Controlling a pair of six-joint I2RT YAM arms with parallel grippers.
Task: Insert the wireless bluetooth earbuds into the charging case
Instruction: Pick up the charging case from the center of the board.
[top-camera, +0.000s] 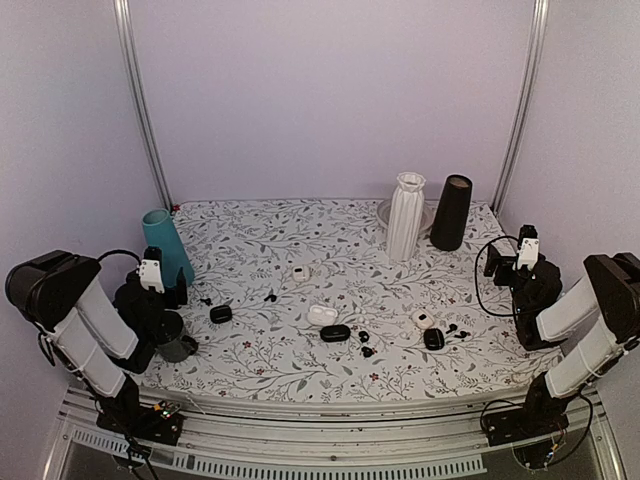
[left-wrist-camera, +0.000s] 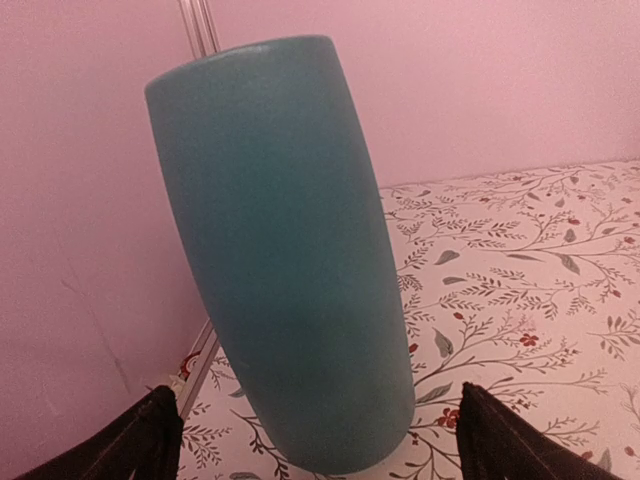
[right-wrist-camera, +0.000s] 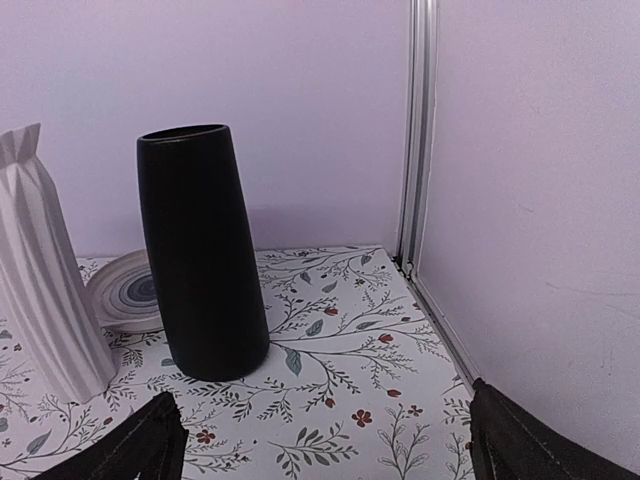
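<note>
Several tiny black earbuds lie on the floral cloth in the top view: one (top-camera: 270, 297) left of centre, two (top-camera: 365, 343) beside a shut black charging case (top-camera: 335, 333), and two (top-camera: 458, 331) near another black case (top-camera: 433, 339). An open white case (top-camera: 322, 314) sits mid-table, and a further black case (top-camera: 220, 314) lies at the left. My left gripper (top-camera: 172, 290) (left-wrist-camera: 320, 455) stands open, facing a teal vase, with nothing held. My right gripper (top-camera: 495, 263) (right-wrist-camera: 325, 455) hangs open over bare cloth at the far right. Neither wrist view shows earbuds or cases.
A teal vase (top-camera: 165, 245) (left-wrist-camera: 280, 250) stands just ahead of my left fingers. At the back right are a white ribbed vase (top-camera: 405, 215) (right-wrist-camera: 35, 270), a black vase (top-camera: 451, 212) (right-wrist-camera: 200, 260) and a plate (right-wrist-camera: 125, 292). A dark mug (top-camera: 176, 336) sits by the left arm. Small white cases (top-camera: 300, 272) (top-camera: 422, 319) lie around.
</note>
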